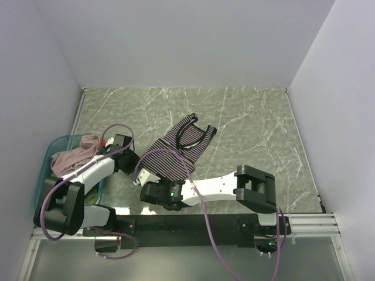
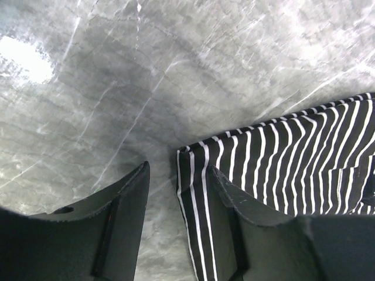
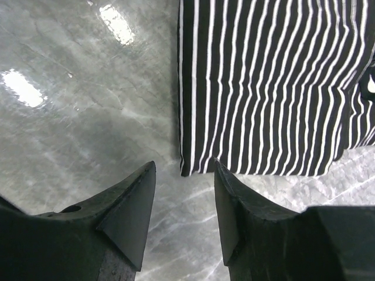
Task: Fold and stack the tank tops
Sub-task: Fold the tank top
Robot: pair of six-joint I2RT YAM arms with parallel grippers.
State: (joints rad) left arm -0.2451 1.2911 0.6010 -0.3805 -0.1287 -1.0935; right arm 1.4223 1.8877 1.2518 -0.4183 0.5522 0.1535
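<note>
A black-and-white striped tank top [image 1: 176,153] lies folded on the marble table [image 1: 252,123], its dark-edged neck and straps pointing to the far side. My left gripper [image 1: 133,165] is at its near-left corner. In the left wrist view that gripper [image 2: 179,175] is open, and the striped edge [image 2: 281,158] runs between the fingers, against the right one. My right gripper [image 1: 146,186] hangs low over the near edge. In its own view this gripper [image 3: 184,170] is open, and the striped corner [image 3: 263,88] lies just beyond the tips. A dusty pink tank top [image 1: 76,155] is bunched in the tub.
A teal plastic tub [image 1: 50,161] stands at the table's left edge, beside the left arm. Purple cables [image 1: 202,211] loop over both arms. White walls close the table on three sides. Bare marble stretches to the right and behind the striped top.
</note>
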